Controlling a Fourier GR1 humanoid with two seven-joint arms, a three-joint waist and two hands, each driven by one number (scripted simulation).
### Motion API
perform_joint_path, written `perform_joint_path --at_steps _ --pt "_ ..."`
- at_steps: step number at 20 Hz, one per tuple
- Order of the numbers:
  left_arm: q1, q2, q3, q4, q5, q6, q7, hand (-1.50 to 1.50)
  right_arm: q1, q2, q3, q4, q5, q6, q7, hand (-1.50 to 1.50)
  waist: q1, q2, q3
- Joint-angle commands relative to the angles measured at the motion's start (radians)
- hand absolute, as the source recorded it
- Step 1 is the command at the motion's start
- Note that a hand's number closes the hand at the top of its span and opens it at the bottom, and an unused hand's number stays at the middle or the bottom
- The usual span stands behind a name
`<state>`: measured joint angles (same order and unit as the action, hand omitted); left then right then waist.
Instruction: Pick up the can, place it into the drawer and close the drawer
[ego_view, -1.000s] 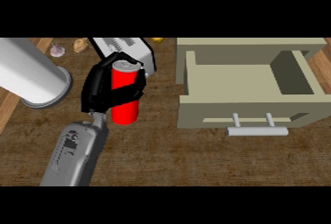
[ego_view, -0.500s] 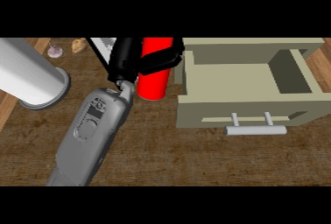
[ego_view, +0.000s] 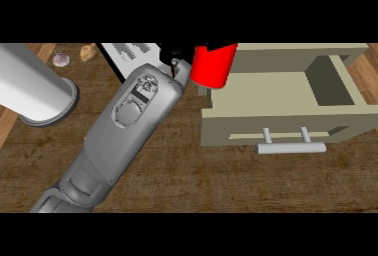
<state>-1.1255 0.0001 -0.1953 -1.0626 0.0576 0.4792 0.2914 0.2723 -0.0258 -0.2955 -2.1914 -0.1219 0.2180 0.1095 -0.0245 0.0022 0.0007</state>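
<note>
Left hand fingers curled around red can, over open drawer's left wall; interior unobstructed.

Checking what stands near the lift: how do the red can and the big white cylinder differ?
The red can is slim and held off the counter by the left hand, at the open drawer's left wall. The white cylinder is much wider, pale, and stands alone at the view's left. Both are round-bodied.
</note>
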Motion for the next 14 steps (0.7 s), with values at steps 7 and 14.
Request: perform_joint_path --at_steps 7,14 --pt "-0.272 0.0 -0.047 0.298 0.13 0.069 -0.029 1.5 -0.081 -0.029 -0.018 0.069 0.008 -0.001 -0.005 -1.5 -0.012 0.005 0.001" --pt "-0.376 0.0 -0.072 0.475 0.221 0.075 -0.097 1.5 -0.069 -0.009 0.019 0.024 0.022 -0.018 0.041 -1.5 -0.028 0.009 0.001"
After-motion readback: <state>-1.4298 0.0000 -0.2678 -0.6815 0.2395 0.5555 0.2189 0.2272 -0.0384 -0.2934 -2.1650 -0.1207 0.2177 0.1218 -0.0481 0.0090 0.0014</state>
